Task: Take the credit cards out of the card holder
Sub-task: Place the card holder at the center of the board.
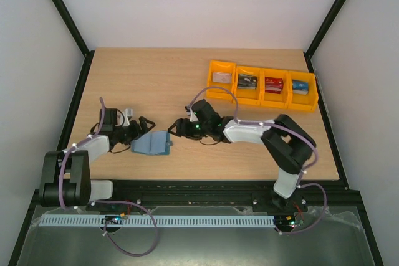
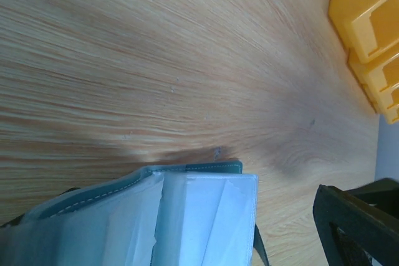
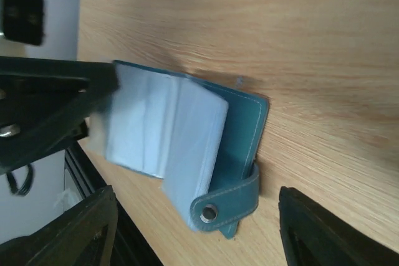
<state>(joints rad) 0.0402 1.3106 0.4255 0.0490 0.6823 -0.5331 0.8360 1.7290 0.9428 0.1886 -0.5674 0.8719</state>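
Teal card holder (image 1: 153, 144) loose by open left pincer (image 1: 138, 134); right pincer (image 1: 176, 128) spread, arm outstretched.

The card holder (image 1: 153, 144), a soft teal wallet with pale stitching, lies open on the wooden surface (image 1: 149, 85). Its pale blue pockets (image 3: 156, 123) are fanned up, and its snap tab (image 3: 227, 207) juts from one edge. The credit cards (image 1: 247, 81) lie well apart from it, one in each of the orange bins (image 1: 274, 101): grey (image 1: 221, 77), black, red (image 1: 274, 85) and blue (image 1: 300, 86).
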